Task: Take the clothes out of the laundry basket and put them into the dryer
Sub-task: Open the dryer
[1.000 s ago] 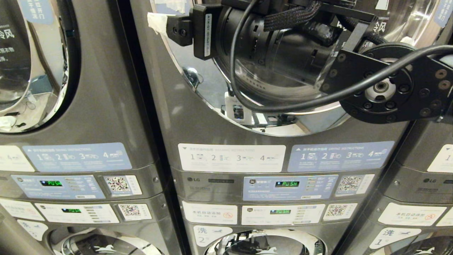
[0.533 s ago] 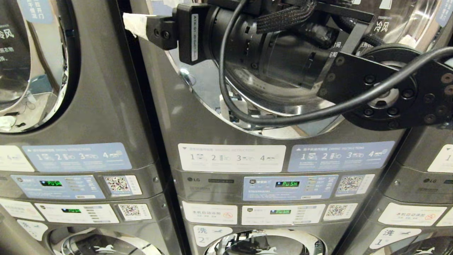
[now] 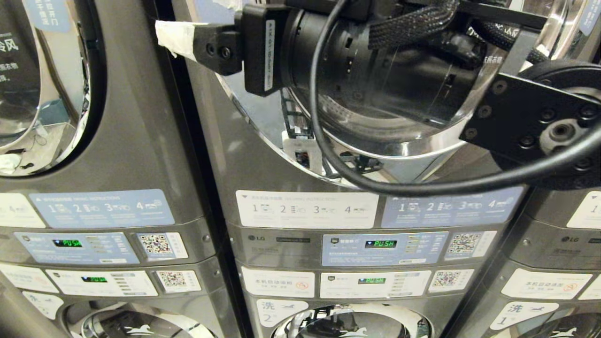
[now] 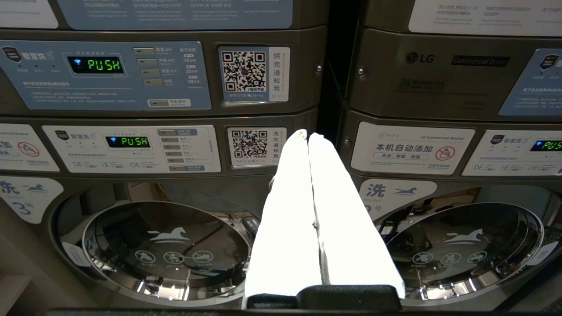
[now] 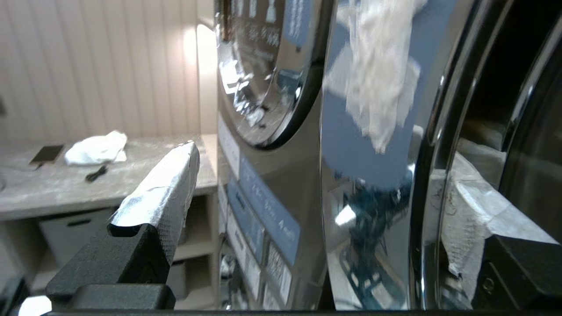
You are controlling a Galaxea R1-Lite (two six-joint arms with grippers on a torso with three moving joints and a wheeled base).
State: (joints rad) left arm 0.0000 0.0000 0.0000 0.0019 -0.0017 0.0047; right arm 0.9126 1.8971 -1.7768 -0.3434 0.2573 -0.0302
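Directly in front of the head camera, you see the right arm (image 3: 530,122) crossing the upper part of the view, with a black cable (image 3: 422,185) looped beneath it. The right gripper (image 5: 316,184) is raised at the left edge of the dryer door (image 3: 385,145), its fingers spread wide and holding nothing. One tape-wrapped finger (image 5: 162,193) stands out past the door's chrome rim, over the gap to the neighbouring machine; the other finger (image 5: 478,210) lies on the far side of that rim.

Lower down, the left gripper (image 4: 309,210) points at the seam between two washers, its white-wrapped fingers pressed together with nothing between them.

Behind the arm, the dryer (image 3: 263,155) carries an instruction label (image 3: 307,209) and a control panel (image 3: 382,248) whose display reads PUSH. You cannot locate the clothes or the laundry basket in any view.

Farthest off, in the right wrist view, a counter (image 5: 52,193) holds a white cloth (image 5: 96,148) and a phone (image 5: 46,153).
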